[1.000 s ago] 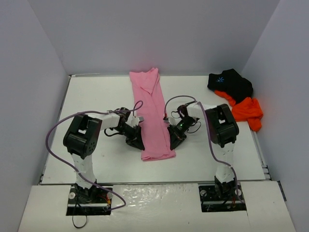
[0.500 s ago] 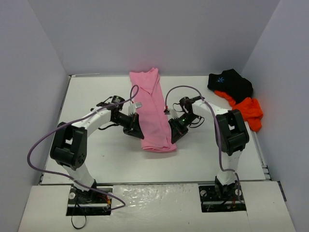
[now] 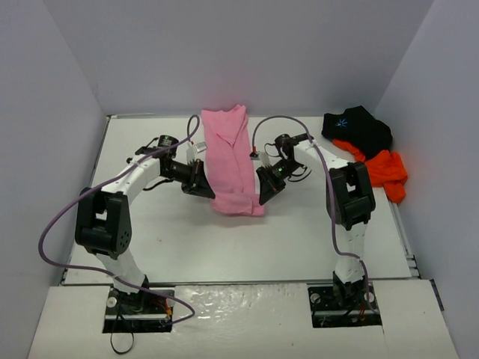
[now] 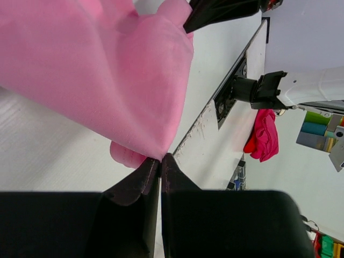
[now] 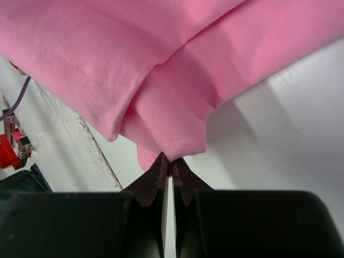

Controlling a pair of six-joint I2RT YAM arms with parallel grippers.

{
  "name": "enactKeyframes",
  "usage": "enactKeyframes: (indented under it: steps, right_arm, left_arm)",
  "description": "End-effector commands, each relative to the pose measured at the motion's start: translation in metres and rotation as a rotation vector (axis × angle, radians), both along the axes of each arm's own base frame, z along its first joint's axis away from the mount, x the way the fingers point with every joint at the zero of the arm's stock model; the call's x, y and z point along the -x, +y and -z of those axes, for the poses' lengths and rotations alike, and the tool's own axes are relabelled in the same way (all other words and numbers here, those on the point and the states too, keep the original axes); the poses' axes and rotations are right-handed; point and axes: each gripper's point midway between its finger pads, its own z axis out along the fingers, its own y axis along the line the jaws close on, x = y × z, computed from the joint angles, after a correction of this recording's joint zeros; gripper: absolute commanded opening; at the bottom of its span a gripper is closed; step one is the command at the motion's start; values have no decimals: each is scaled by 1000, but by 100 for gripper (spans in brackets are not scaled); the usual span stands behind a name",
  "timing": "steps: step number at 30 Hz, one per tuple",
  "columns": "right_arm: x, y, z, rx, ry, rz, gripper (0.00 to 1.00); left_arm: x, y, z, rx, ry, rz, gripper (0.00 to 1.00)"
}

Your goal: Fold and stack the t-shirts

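The pink t-shirt (image 3: 229,161) lies as a long narrow strip in the middle of the table, its near end lifted. My left gripper (image 3: 206,187) is shut on the near left corner of that end; in the left wrist view the cloth (image 4: 102,70) hangs from the pinched tips (image 4: 160,160). My right gripper (image 3: 261,192) is shut on the near right corner, the cloth (image 5: 134,64) bunched at its tips (image 5: 171,161). The black t-shirt (image 3: 358,129) with a light-blue starburst and the orange t-shirt (image 3: 382,170) lie crumpled at the far right.
White walls close in the table at the back and both sides. The table's raised edge (image 3: 105,149) runs along the left. Purple cables (image 3: 75,217) loop over both arms.
Both grippers have carried the pink t-shirt's near end away from the arm bases toward the far end, over the rest of the strip. Both arms have stretched out further.
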Motion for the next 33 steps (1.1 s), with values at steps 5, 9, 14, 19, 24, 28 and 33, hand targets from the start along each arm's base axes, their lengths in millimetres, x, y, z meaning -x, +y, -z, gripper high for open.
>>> enactKeyframes:
  steps: [5,9,14,19,24,28,33]
  right_arm:
    - [-33,18,-33,-86,-50,8,0]
    - [-45,26,-39,-106,-72,10,0]
    - [-58,31,-41,-118,-91,12,0]
    - [-76,33,-51,-133,-138,27,0]
    - [-94,35,-56,-140,-169,44,0]
    - [-111,34,-62,-143,-209,61,0]
    - [-132,31,-68,-141,-260,85,0]
  left_arm:
    - [-34,2,-25,49,-29,39,0]
    - [-56,1,-29,59,-49,44,0]
    - [-75,3,-29,76,-49,39,0]
    - [-88,8,-30,91,-57,23,0]
    - [-103,16,-38,107,-93,1,0]
    - [-121,28,-43,120,-119,-57,0]
    - [-139,33,-41,114,-132,-80,0]
